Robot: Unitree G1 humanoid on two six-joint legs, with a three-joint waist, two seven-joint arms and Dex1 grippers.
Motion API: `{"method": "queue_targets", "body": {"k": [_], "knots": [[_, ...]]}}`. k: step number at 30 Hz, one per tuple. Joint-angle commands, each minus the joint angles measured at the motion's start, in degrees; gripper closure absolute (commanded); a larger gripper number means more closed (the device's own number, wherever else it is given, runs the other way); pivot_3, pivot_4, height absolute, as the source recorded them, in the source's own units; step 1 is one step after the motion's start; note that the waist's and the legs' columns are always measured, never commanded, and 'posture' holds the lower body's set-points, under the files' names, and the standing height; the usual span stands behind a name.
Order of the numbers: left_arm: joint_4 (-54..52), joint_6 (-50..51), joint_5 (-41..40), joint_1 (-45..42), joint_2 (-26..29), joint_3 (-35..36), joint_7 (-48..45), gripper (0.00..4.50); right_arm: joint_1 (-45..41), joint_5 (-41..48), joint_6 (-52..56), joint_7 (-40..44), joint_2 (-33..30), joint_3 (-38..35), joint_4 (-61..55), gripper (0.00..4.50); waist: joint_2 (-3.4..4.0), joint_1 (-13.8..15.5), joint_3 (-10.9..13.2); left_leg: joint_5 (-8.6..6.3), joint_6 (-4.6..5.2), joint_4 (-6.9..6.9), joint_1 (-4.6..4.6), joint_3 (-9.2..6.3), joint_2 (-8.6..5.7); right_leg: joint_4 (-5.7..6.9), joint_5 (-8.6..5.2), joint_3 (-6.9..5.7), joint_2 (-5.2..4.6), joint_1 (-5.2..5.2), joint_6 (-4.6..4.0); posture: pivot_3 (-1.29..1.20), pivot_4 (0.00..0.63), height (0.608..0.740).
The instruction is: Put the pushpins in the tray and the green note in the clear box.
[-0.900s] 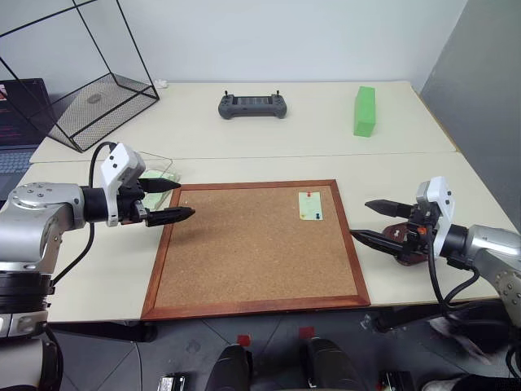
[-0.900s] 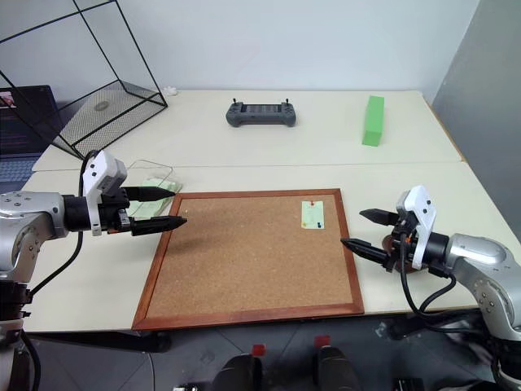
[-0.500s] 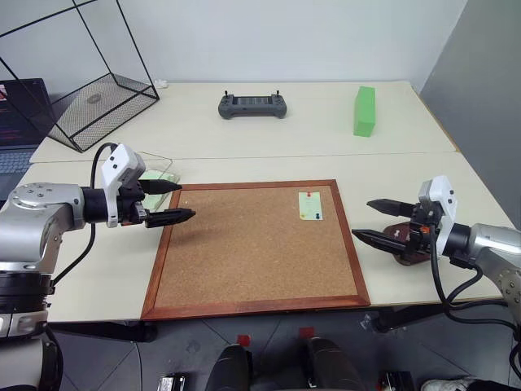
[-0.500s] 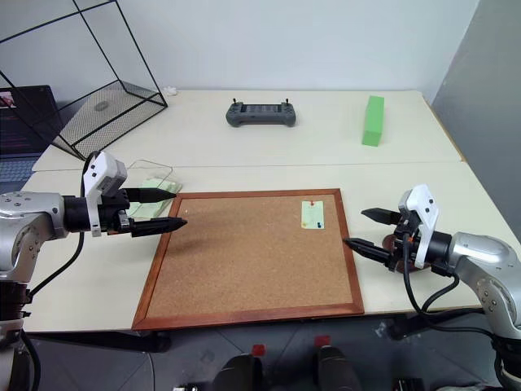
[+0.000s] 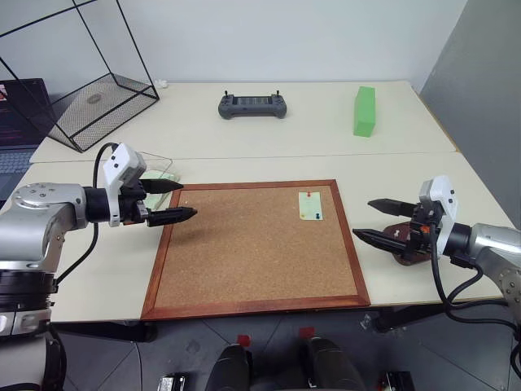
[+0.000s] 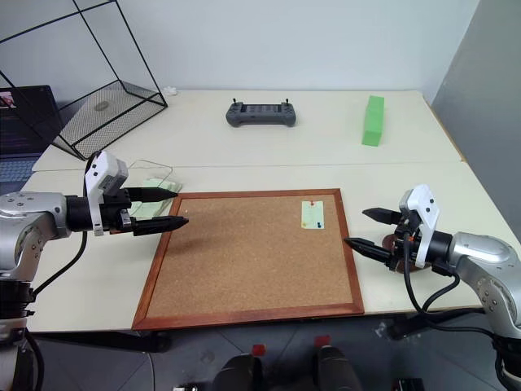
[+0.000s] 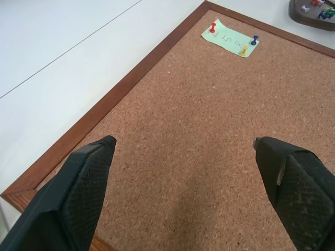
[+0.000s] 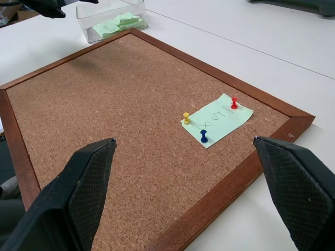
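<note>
From the head camera, the left gripper [image 5: 172,201] is hovering with its fingers spread at the cork board's [image 5: 244,252] left edge, just in front of the clear box [image 5: 159,173]. The right gripper [image 5: 376,220] is hanging spread beside the board's right edge, over the tray [image 5: 404,241]. The green note [image 5: 310,205] is lying pinned near the board's far right corner.

The left wrist camera is showing the note with red [image 7: 212,27], blue [image 7: 254,40] and yellow [image 7: 244,50] pushpins.

The right wrist camera is showing green slips sitting inside the clear box.
</note>
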Motion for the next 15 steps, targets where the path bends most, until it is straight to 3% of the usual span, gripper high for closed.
{"method": "queue_targets", "body": {"k": [1,4,15], "knots": [[-0.29,0.11,-0.72,-1.86,0.03,0.71,-0.03,0.00,-0.38,0.05,-0.83,-0.35,-0.33,-1.98,-1.56,0.04,0.00,-0.01,0.00,0.00,0.00,0.00,0.00,0.00,0.00,0.00,0.00,0.00,0.00,0.00,0.00,0.00,0.150,0.740],[-0.32,0.34,-1.03,-2.29,-0.41,0.68,-0.30,0.42,-0.15,-0.22,-1.08,-0.67,-0.27,-2.03,-1.61,0.00,0.00,0.00,0.00,0.00,0.00,0.00,0.00,0.00,0.00,0.00,0.00,0.00,0.00,0.00,0.00,0.00,0.150,0.740],[-0.22,0.34,-1.97,-4.50,-4.04,0.62,1.37,2.68,-0.72,-0.90,-0.99,-2.45,1.10,-0.58,-2.34,0.00,0.00,0.00,0.00,0.00,0.00,0.01,0.00,-0.02,0.00,0.03,0.00,-0.01,0.00,0.01,0.00,0.00,0.150,0.740]]}}
